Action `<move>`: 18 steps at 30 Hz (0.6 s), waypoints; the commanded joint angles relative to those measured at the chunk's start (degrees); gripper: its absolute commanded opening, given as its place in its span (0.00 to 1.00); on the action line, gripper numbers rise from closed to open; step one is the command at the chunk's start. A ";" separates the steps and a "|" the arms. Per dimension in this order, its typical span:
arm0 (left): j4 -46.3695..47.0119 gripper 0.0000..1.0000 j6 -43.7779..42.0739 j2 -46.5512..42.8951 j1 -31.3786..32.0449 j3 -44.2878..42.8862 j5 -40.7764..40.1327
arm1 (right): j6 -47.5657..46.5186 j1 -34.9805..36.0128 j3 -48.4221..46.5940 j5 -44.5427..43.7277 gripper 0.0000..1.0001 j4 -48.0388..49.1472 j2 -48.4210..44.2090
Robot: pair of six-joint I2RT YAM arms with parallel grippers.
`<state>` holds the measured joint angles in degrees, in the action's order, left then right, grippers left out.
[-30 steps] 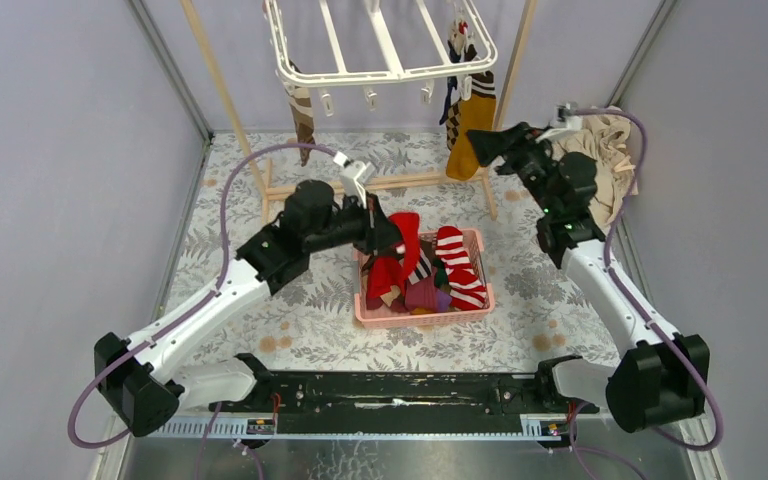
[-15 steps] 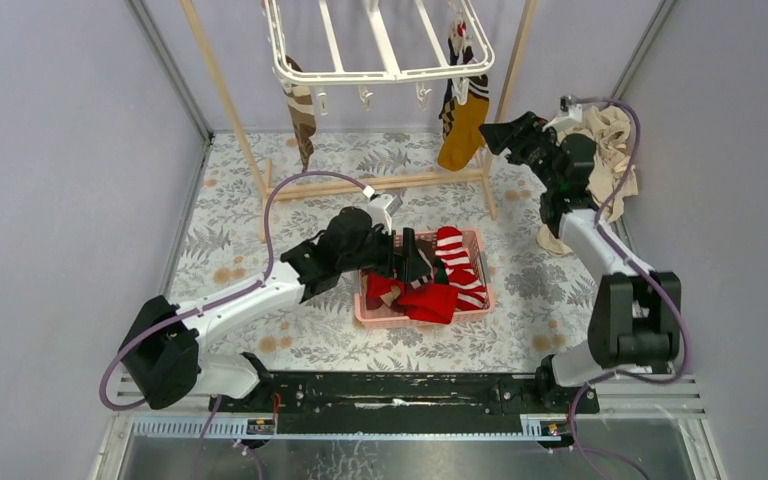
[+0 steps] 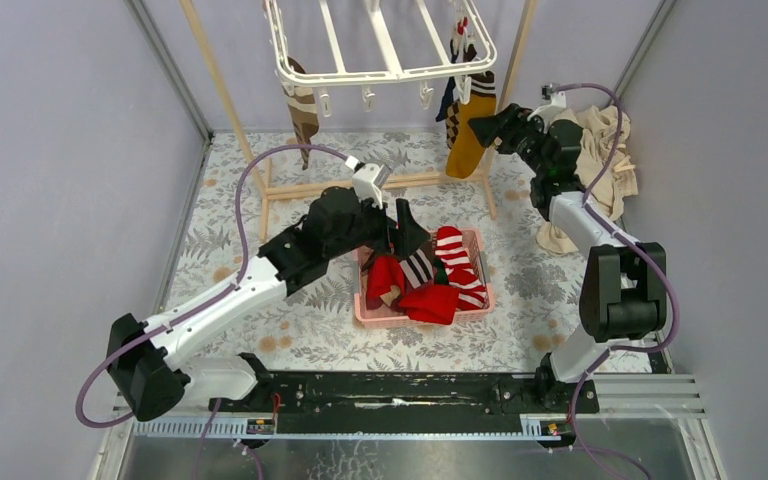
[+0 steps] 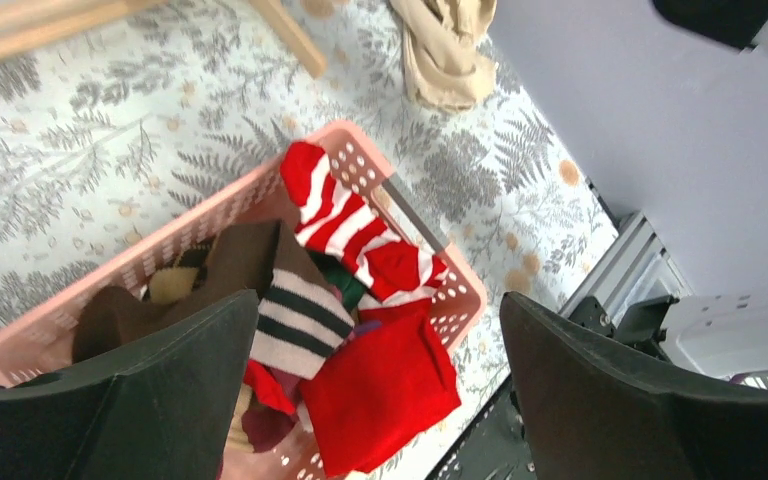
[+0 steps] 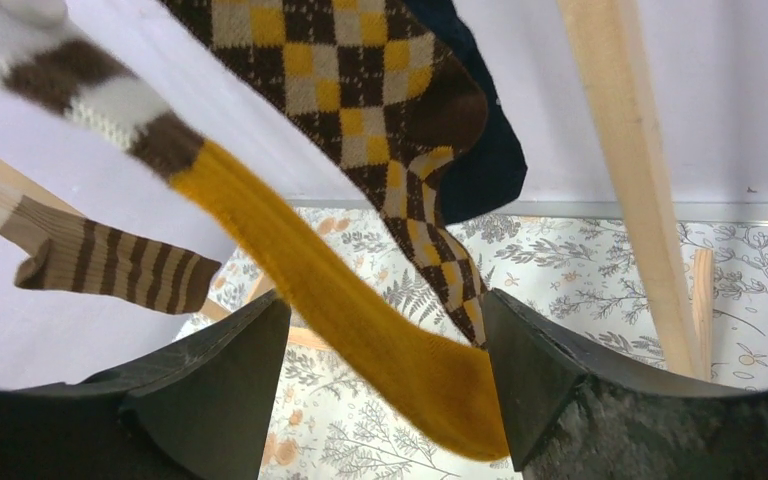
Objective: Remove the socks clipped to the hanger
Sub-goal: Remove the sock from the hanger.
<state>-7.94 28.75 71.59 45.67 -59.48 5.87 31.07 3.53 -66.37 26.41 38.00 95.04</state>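
A white plastic rectangular drying hanger (image 3: 385,72) with crossbars and small dangling clips hangs above the far edge of the desk (image 3: 230,250), which is covered in a grey fern-print cloth. The hanger sits inside a pale wooden pole frame (image 3: 222,90).

Four socks are clipped to the hanger. At its right end a mustard-yellow sock (image 5: 360,320) with brown and white bands at the cuff hangs beside a brown-and-yellow argyle sock (image 5: 380,90). A dark navy sock (image 5: 490,160) hangs behind those two. Toward the left end hangs a beige sock with brown stripes (image 5: 110,265).

The right pincer (image 3: 485,125) is raised to the right end of the hanger. Its fingers stand apart and the toe of the mustard sock hangs between them. The toe lies close to one finger, but the fingers are not pressed onto it.

A pink perforated plastic basket (image 3: 380,318) sits near the middle of the desk, a little toward the right edge. It holds a red-and-white striped sock (image 4: 345,215), a plain red sock (image 4: 380,385) and a brown sock with black-and-white bands (image 4: 295,315), lying over other dark pieces.

The left pincer (image 4: 378,298) hovers over the basket's left part, spread wide with nothing between its fingers.

A crumpled beige cloth (image 3: 600,150) is heaped at the far right corner of the desk.
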 commanded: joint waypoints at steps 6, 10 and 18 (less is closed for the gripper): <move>-1.72 0.98 -3.26 1.05 -1.58 -4.58 -3.87 | -10.44 4.47 -4.23 -4.55 0.72 -3.97 3.17; 2.69 0.98 -3.35 2.16 -5.44 -2.94 -2.33 | -9.09 4.49 -2.72 -3.49 0.38 -2.03 1.91; 18.48 0.98 -5.68 6.43 -10.14 0.46 0.07 | -1.56 4.15 -2.36 7.81 0.00 -1.84 -3.62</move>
<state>-1.50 25.91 76.05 35.92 -60.14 4.84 25.12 8.10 -67.51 26.89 33.08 96.66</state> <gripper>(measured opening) 0.983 0.034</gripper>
